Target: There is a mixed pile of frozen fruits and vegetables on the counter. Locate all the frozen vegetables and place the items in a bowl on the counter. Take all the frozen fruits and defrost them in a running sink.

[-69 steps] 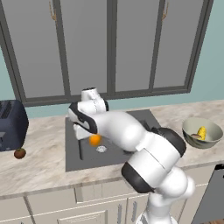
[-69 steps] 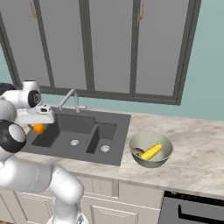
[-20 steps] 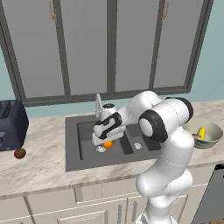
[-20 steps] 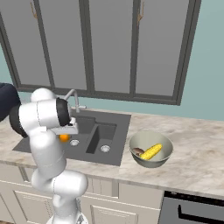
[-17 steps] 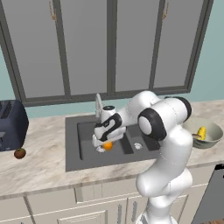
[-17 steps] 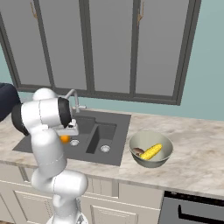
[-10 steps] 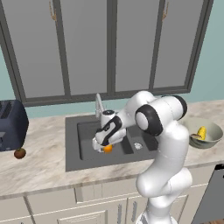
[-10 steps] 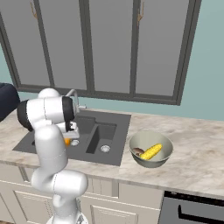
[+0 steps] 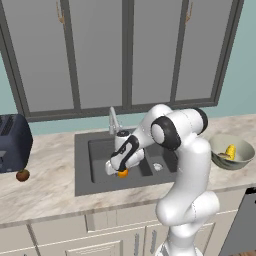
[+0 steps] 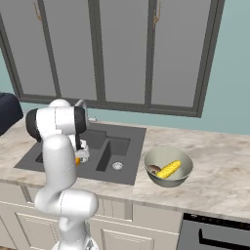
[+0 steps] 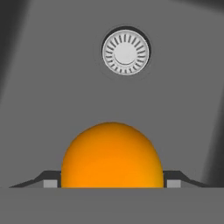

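Dark grey sink, hand clamping smooth orange ball

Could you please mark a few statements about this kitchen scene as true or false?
1. The gripper has the orange ball between its fingers, down in the sink. True.
2. The corn cob lies on the counter beside the toaster. False: it lies in the bowl.
3. A dark brown fruit sits on the counter in front of the toaster. True.
4. The bowl stands in the sink's small basin. False: it stands on the counter beside the sink.
5. A round drain shows beyond the orange ball in the hand view. True.
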Robot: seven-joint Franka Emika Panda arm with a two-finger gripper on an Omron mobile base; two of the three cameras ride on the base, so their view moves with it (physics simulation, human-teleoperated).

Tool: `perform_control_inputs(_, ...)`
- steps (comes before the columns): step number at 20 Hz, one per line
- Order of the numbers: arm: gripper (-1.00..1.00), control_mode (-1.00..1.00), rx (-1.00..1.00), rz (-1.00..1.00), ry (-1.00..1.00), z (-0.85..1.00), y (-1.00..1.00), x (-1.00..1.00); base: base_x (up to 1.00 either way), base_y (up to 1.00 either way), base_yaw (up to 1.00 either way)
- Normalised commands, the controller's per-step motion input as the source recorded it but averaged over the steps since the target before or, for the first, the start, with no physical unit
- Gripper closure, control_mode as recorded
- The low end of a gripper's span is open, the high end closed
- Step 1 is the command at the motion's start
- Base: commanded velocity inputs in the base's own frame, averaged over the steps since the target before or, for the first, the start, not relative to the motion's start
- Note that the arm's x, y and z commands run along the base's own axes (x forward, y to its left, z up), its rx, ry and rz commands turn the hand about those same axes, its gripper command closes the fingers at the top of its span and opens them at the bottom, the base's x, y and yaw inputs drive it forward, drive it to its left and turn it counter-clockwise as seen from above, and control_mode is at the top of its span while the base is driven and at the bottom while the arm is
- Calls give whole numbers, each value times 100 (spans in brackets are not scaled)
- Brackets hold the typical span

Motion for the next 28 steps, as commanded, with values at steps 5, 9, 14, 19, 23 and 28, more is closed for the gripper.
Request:
perform_control_inputs(5,-100,-100,0,0,0,-14,4,1,0,0,0)
perform_control_inputs(9,-100,-100,0,0,2,-5,-4,0,0,0,0)
perform_control_inputs(14,-100,-100,0,0,0,1,0,-2,0,0,0)
perform_control_inputs(19,-100,-100,0,0,0,26,0,-17,0,0,0)
perform_control_inputs(23,-100,-100,0,0,-4,39,0,-16,0,0,0)
perform_control_inputs(28,-100,-100,1,-1,-5,44,0,-13,0,0,0)
